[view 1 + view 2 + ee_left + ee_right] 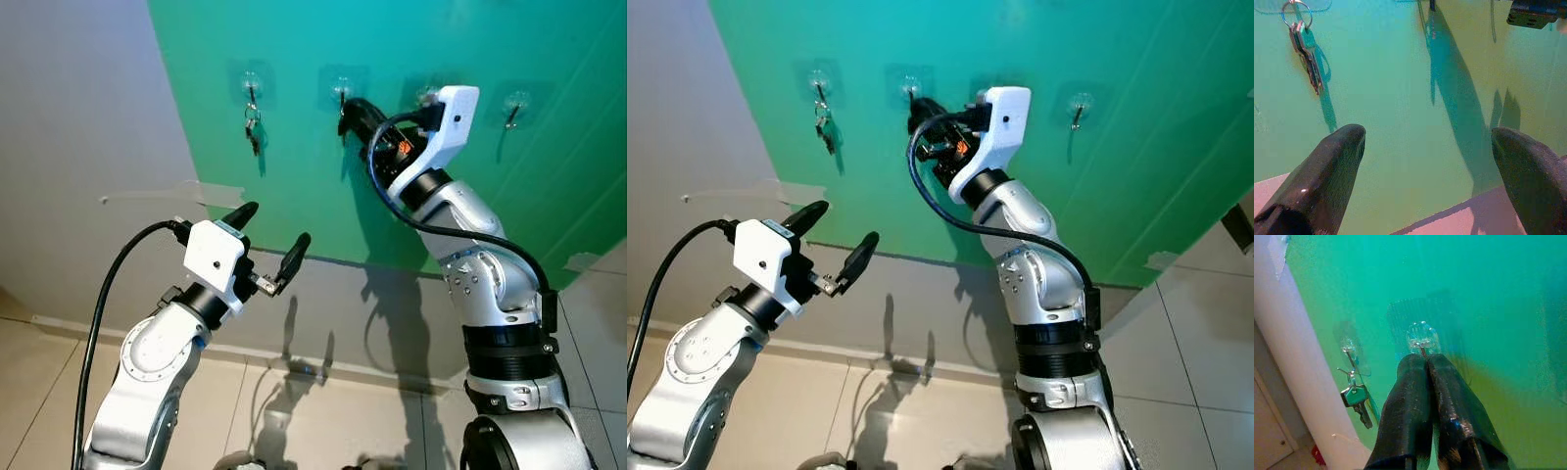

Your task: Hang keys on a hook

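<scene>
The green wall panel (411, 147) takes up most of what I can see from here, with a grey wall (78, 147) to its left and a tiled floor (323, 411) below. Across the panel runs a row of four clear stick-on hooks. The far-left hook (251, 86) already carries a bunch of keys (253, 129); I make out two or three keys on one ring, no more exactly than that.

The right gripper (1424, 363) is raised to the second hook (1421, 339), its fingers pressed tight together with the tips right at the hook's stem. I cannot see whether they pinch a key ring between them; nothing dangles in plain sight.

The left gripper (271, 238) hangs lower and well apart from the wall, fingers spread wide and empty, pointing towards the panel.

Keys like these should be light, stiff metal, a bit slippery and free to swing. I'd judge the ring to be the place to hold them, so the loop stays open to slip over the prong. The hooks look glued on, so a gentle touch seems wise.
</scene>
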Controlling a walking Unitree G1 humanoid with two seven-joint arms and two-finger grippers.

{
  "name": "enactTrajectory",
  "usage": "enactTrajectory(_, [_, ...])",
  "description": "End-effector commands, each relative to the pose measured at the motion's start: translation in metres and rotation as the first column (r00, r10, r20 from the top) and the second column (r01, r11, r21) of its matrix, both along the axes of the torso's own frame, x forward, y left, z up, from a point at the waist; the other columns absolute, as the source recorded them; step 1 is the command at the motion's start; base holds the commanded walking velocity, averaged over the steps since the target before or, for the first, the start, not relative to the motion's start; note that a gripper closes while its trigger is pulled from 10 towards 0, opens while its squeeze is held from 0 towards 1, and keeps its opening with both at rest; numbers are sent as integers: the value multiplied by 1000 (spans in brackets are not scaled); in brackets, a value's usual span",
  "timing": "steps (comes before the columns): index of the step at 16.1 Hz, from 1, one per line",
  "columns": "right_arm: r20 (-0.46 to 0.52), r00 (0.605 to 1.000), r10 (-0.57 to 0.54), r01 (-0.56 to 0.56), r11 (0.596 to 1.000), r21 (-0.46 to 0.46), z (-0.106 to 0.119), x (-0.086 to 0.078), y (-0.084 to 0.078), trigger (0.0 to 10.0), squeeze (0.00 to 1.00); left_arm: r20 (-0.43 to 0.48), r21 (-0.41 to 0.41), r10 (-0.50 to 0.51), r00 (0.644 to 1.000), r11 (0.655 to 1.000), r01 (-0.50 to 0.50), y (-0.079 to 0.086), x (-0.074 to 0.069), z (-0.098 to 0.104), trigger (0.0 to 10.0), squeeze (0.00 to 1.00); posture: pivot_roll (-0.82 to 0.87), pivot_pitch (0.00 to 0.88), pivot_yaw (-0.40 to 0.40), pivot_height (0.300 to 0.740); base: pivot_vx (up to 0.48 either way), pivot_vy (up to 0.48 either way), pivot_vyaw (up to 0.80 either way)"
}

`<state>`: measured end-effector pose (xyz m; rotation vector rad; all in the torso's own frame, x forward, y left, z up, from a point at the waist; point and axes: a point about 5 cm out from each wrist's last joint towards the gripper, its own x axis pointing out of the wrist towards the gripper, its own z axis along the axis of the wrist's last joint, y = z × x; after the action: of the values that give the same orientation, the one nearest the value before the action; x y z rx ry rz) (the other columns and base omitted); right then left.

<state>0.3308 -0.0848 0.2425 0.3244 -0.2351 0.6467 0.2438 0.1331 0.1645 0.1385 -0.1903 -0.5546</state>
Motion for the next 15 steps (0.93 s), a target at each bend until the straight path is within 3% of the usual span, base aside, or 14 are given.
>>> enactTrajectory(1, [11, 1000, -7, 7, 1000, -20, 3, -1, -3, 10000, 0, 19, 4, -19, 1000, 1000, 19, -3, -1, 6, 10000, 0, -5, 82, -26, 740, 0, 0, 0])
enactTrajectory(9, [-20, 1000, -2, 1, 996, -85, -4, 1, -2, 10000, 0, 20, 2, -23, 1000, 1000, 23, -3, 0, 7, 10000, 0, -6, 85, -24, 740, 0, 0, 0])
enactTrajectory(12, [-13, 997, 80, -80, 995, -64, -2, -5, -4, 10000, 0, 22, 0, -27, 999, 1000, 27, -3, 0, 7, 10000, 0, -6, 83, -22, 740, 0, 0, 0])
enactTrajectory(15, [-7, 996, 86, -86, 991, -98, -4, -6, -4, 10000, 0, 21, 1, -30, 999, 1000, 30, -3, 1, 7, 10000, 0, -7, 81, -22, 740, 0, 0, 0])
